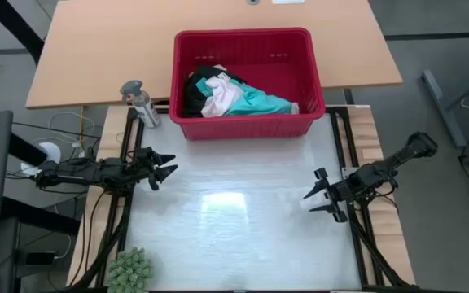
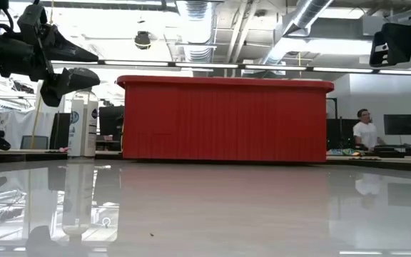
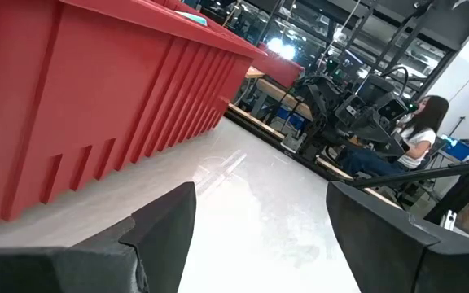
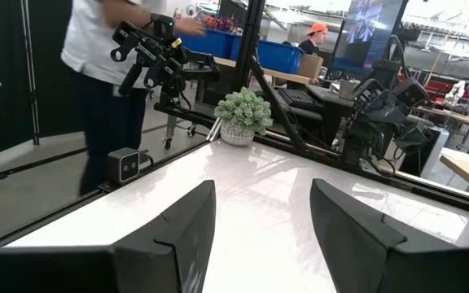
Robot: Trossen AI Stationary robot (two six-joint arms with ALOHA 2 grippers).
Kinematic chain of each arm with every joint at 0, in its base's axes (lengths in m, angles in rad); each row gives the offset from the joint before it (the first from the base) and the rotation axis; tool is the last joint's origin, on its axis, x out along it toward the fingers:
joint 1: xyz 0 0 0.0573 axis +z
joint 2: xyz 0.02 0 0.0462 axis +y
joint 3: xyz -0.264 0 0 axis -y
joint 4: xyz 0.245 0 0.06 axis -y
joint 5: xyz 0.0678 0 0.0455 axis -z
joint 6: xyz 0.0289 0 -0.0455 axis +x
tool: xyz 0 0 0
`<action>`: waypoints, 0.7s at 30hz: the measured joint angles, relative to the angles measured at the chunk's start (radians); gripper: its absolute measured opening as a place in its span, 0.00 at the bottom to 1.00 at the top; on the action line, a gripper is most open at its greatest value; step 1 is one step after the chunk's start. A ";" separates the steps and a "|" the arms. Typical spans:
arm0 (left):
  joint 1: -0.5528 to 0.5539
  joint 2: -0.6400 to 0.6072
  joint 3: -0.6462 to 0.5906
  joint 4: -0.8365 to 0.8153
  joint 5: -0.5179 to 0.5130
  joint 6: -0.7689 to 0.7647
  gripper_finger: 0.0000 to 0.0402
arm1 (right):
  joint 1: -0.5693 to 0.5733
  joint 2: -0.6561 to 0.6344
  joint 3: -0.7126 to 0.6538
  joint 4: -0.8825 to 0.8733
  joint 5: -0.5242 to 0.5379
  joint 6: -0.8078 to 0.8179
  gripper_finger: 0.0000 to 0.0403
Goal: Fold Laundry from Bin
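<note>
Robotics lab: exposed ceiling ducts point(image 2: 198, 28), monitors point(image 4: 373, 24)

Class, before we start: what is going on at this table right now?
A two-armed robot is set up to fold laundry, but nothing has been picked up yet. The laundry, a heap of black, pale and turquoise pieces, lies in the red bin at the far side of the table. The left gripper and the right gripper hover at the table's two sides, jaws open and empty. A spray bottle stands beside the bin.
</note>
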 joint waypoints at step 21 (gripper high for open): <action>0.000 0.000 0.000 0.005 -0.003 0.017 0.66 | 0.000 0.000 0.000 -0.004 0.000 0.000 0.55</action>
